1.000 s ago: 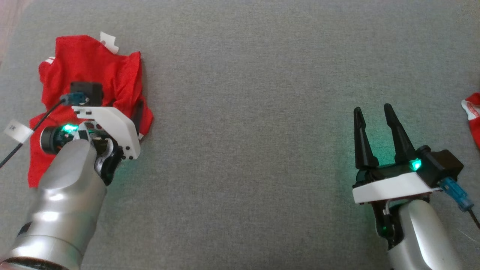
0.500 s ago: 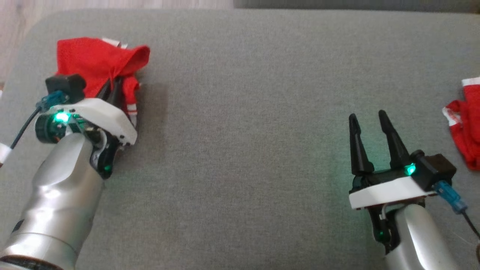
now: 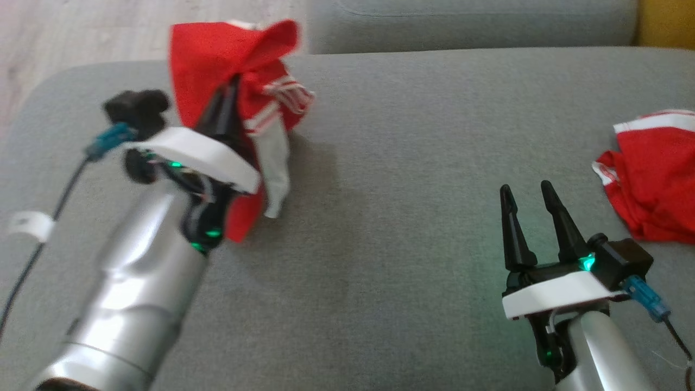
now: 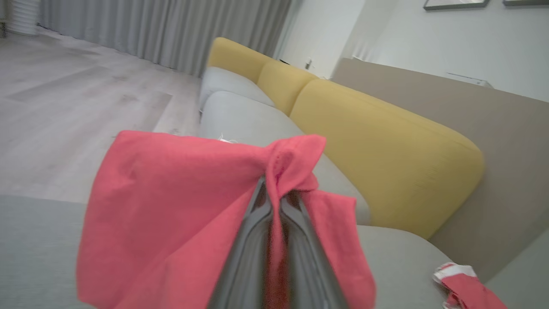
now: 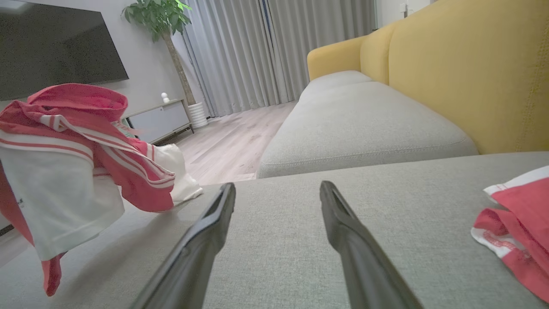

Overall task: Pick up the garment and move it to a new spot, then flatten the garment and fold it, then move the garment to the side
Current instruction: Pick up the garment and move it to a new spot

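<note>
The garment (image 3: 217,60) is a red shirt with white stripes and a white panel. It hangs bunched above the grey cushion (image 3: 412,163) at the upper left, pinched in my left gripper (image 3: 231,89), which is shut on it. In the left wrist view the red garment (image 4: 171,197) drapes over both sides of the closed left gripper (image 4: 274,191). From the right wrist the garment (image 5: 64,146) dangles at the left with its lower hem off the cushion. My right gripper (image 3: 524,190) hovers at the lower right, open and empty, and shows open again (image 5: 278,189) along its own fingers.
A second red and white cloth (image 3: 651,174) lies crumpled at the cushion's right edge, also seen from the wrists (image 5: 519,214) (image 4: 467,287). A yellow sofa back (image 4: 369,146) rises behind the seats. Wooden floor (image 3: 81,32) lies beyond the cushion's rounded left corner.
My left gripper has shut on the garment, lifted it off the cushion and carried it rightward. The head camera has tilted up. The right gripper stays open in place.
</note>
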